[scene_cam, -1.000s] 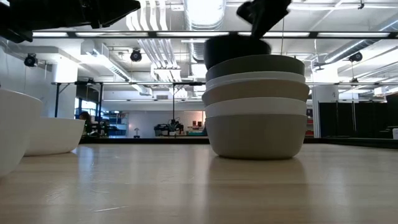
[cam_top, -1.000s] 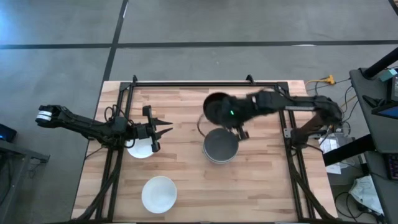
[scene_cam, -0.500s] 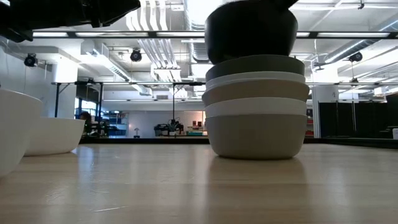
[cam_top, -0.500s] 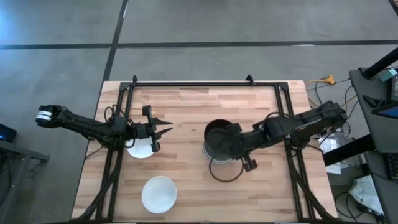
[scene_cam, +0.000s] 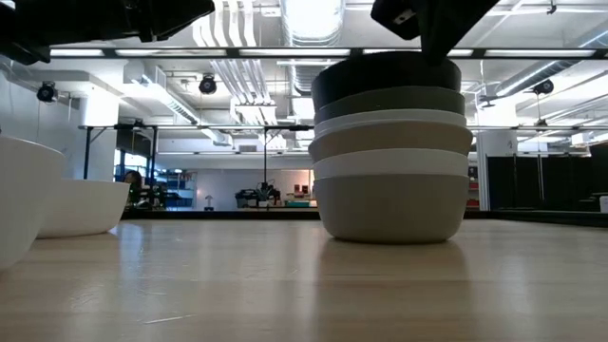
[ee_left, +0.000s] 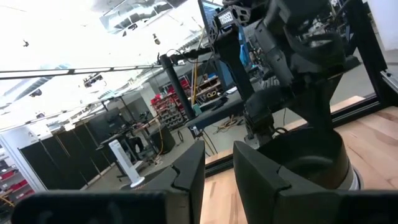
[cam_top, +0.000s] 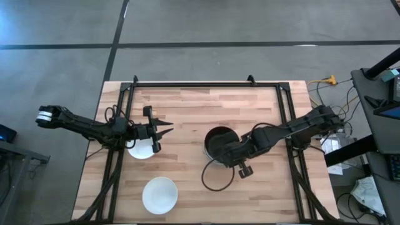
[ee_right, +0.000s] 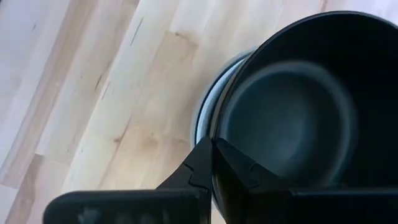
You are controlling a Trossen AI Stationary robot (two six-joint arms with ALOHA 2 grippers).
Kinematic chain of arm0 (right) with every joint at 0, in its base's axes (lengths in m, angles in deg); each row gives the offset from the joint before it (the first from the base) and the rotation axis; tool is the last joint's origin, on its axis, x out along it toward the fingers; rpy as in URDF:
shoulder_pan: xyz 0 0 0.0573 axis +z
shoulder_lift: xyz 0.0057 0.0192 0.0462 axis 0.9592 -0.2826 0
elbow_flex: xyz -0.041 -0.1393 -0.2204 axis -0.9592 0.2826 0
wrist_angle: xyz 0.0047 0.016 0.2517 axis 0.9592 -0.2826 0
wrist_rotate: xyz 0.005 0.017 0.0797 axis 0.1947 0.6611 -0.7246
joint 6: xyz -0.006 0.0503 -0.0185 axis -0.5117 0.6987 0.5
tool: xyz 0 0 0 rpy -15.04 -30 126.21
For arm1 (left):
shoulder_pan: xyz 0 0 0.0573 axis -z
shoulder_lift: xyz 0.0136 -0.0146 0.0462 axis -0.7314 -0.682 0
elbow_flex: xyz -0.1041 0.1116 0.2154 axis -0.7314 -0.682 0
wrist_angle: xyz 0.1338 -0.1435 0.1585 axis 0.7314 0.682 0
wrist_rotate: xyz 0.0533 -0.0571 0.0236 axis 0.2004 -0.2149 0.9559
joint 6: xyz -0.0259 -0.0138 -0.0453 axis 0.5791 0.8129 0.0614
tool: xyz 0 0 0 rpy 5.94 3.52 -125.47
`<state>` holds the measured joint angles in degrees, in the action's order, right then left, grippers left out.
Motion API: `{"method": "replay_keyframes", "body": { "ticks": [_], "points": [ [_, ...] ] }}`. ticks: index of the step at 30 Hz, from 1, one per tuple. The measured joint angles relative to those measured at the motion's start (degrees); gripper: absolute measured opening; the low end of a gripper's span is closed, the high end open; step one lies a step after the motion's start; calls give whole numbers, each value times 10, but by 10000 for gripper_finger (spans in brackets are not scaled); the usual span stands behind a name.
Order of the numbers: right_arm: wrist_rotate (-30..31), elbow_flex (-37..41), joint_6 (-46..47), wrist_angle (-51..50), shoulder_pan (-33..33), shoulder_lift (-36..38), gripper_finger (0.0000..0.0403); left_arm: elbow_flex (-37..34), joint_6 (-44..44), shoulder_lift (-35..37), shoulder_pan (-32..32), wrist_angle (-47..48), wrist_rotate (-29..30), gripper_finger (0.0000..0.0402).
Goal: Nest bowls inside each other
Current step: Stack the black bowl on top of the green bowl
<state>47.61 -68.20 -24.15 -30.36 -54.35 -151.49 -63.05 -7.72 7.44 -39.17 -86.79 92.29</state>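
Nearest the table's front edge a white bowl (cam_top: pixel 159 194) sits alone on the wooden table (cam_top: pixel 187 106), and a second white bowl (cam_top: pixel 140 149) lies farther back under the left gripper (cam_top: pixel 164 130), whose fingers stand a little apart over the wood and hold nothing. Toward the middle, the right gripper (ee_right: pixel 212 163) is pinched tight on the rim of the glossy black bowl (cam_top: pixel 219 143), one finger inside and one outside. That bowl sits nested on top of the stack of bowls (scene_cam: pixel 391 185), dark grey just beneath it, then white and pale grey-green ones
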Motion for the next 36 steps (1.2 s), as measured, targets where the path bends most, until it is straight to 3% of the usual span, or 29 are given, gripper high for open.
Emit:
{"method": "replay_keyframes", "body": {
  "ticks": [36],
  "points": [
    [0, 14, 25, -4, 0, -20, 8, 0, 0, 0, 0, 0, 0, 70]
  ]
}}
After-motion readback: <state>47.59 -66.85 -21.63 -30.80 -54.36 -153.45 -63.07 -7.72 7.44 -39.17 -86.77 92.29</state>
